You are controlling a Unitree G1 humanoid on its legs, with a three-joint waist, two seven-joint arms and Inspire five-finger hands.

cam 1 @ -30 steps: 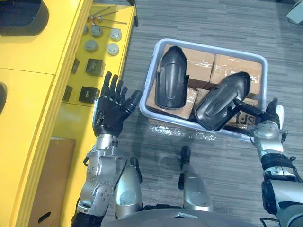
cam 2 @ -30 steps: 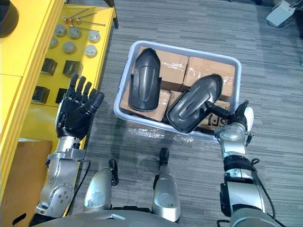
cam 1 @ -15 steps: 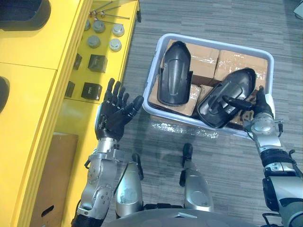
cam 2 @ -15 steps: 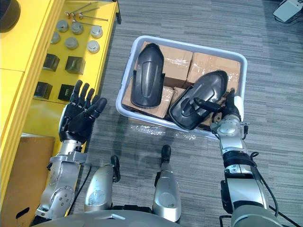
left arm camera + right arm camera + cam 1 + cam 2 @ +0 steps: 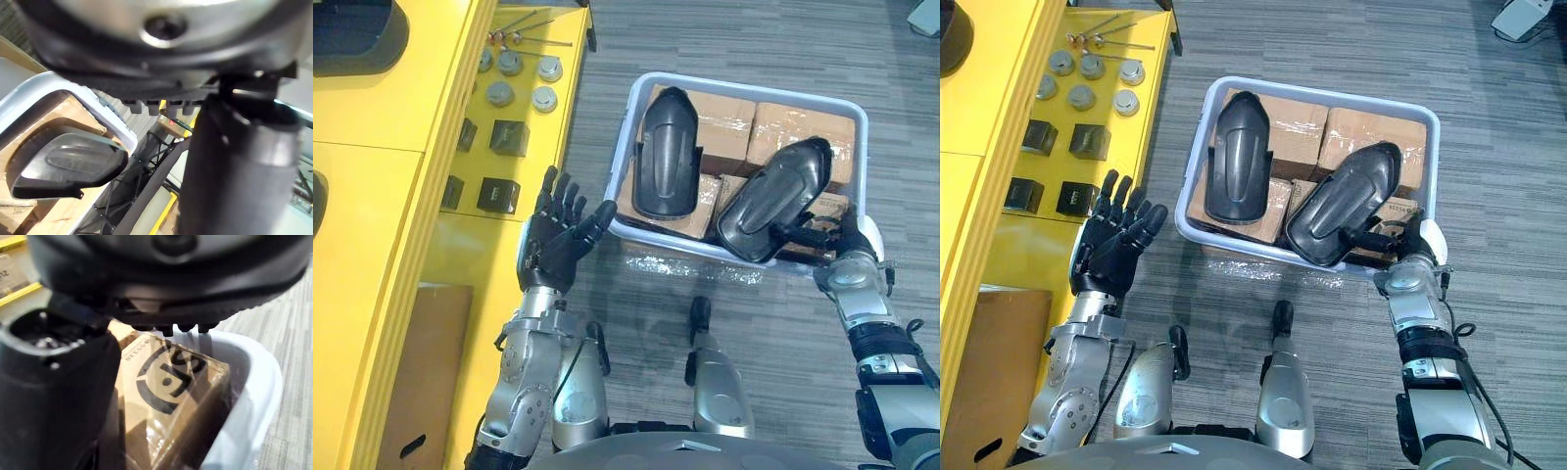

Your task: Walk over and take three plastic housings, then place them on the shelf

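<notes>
Left hand (image 5: 553,245) raised over the floor between the yellow shelf (image 5: 382,196) and the pale crate (image 5: 744,88), spread wide, holding nothing. Right hand (image 5: 850,257) at the crate's near right corner, right by the near end of the right housing (image 5: 773,201); open, holding nothing yet. Both of the 2 housings lying on cardboard boxes (image 5: 729,122) inside the crate, left housing (image 5: 668,157) just beside the slanted right 1.

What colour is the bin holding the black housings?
The bin is pale bluish white, clearest in the right eye view.
</notes>
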